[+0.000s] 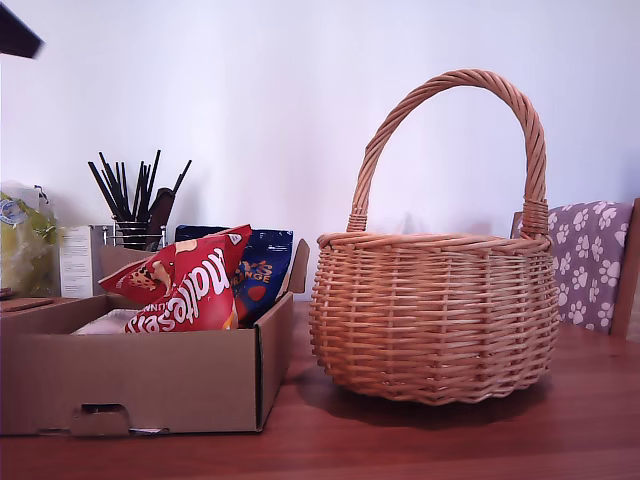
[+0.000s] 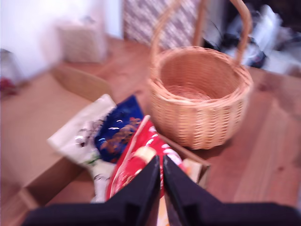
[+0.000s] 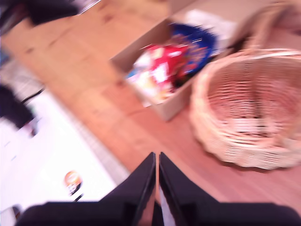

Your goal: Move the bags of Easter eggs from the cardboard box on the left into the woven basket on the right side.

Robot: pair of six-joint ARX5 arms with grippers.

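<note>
The cardboard box (image 1: pixel 130 375) stands at the exterior view's left, with the red Maltesers bag (image 1: pixel 190 285) propped up in it. The dark blue bag (image 1: pixel 262 272) is behind the red one, and an edge of the white bag (image 1: pixel 105 322) shows beside it. The woven basket (image 1: pixel 435 315) stands to the box's right in that view and is empty (image 2: pixel 193 89). My first gripper (image 2: pixel 162 170) hovers shut above the red bag (image 2: pixel 141 157), near the blue bag (image 2: pixel 117 129) and the white bag (image 2: pixel 80 132). My second gripper (image 3: pixel 156 162) hangs shut high over the table, short of the box (image 3: pixel 162 106) and the basket (image 3: pixel 254 103).
A yellow-green crinkly bag (image 1: pixel 25 245) and a holder of black sticks (image 1: pixel 135 205) stand behind the box. A chair with a paw-print cushion (image 1: pixel 590 260) is at the exterior view's right. A dark piece of an arm (image 1: pixel 15 35) shows in that view's top left corner.
</note>
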